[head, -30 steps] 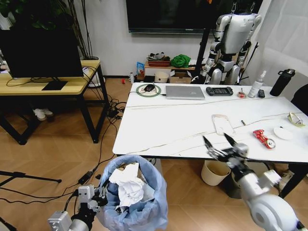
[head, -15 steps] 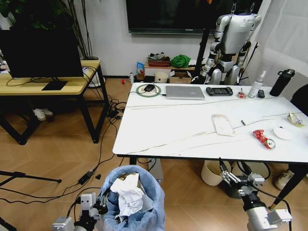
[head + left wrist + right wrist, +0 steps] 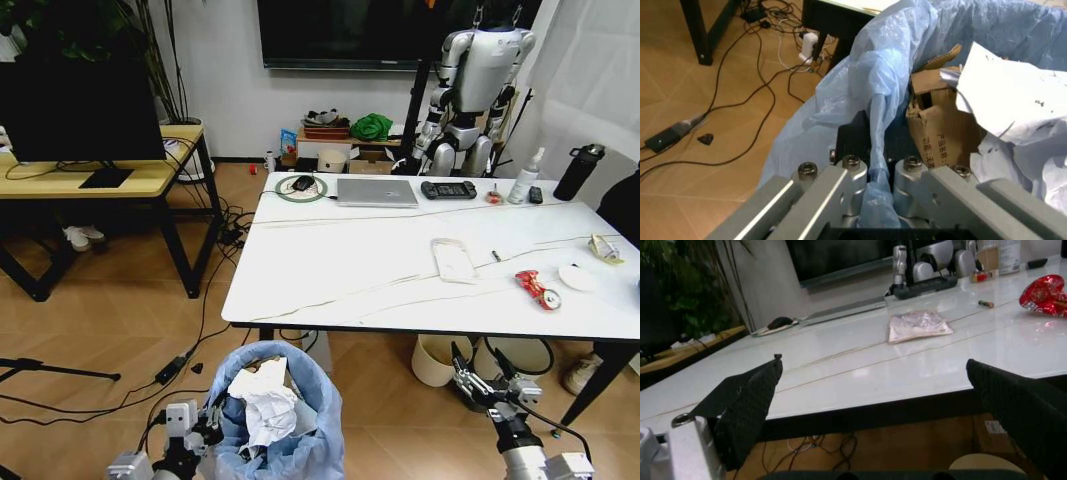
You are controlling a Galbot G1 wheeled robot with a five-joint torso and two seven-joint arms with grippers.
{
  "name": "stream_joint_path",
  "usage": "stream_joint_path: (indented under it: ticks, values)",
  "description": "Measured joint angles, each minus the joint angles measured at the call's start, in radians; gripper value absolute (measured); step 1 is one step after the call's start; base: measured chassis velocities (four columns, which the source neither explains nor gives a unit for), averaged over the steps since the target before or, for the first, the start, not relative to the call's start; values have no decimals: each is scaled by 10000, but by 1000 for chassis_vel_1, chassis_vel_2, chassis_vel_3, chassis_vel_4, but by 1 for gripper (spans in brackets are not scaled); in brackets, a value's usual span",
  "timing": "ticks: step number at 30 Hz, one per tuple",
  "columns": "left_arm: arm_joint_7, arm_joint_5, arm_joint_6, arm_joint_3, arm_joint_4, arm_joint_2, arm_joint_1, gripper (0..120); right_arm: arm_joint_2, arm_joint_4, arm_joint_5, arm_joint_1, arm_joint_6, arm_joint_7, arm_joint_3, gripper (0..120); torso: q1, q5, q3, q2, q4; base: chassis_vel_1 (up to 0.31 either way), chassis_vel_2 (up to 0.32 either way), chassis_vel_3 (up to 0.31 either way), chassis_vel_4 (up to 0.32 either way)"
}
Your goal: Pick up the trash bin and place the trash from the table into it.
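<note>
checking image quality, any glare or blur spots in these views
Right wrist view: glare streaks across the table, and the near jaws are soft, dark blurs. Left wrist view: the trash bin bag is slightly soft up close. Head view: evenly lit, table bright.

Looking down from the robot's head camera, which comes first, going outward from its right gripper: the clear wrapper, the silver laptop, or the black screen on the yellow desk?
From the right gripper, open and low in front of the white marble-look table:
1. The clear plastic wrapper, on the table just beyond its near edge.
2. The closed silver laptop, at the table's far edge.
3. The black screen, on the yellow wooden desk far off to the left.
</note>
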Motion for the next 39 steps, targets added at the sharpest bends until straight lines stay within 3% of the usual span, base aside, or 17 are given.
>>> stream_joint_path:
  ticks: [27, 39]
  values:
    - [0, 56, -13, 77, 17, -163, -41, 0, -521, -246, 333, 269, -31, -115, 51, 100, -1, 0, 0, 0, -1, -58, -64, 59, 60]
    - [-5, 196, -18, 50, -16, -411, 16, 0, -1793, -699, 771, 808, -166, -122, -3, 100, -2, 2, 0, 0, -3, -65, -67, 55, 71]
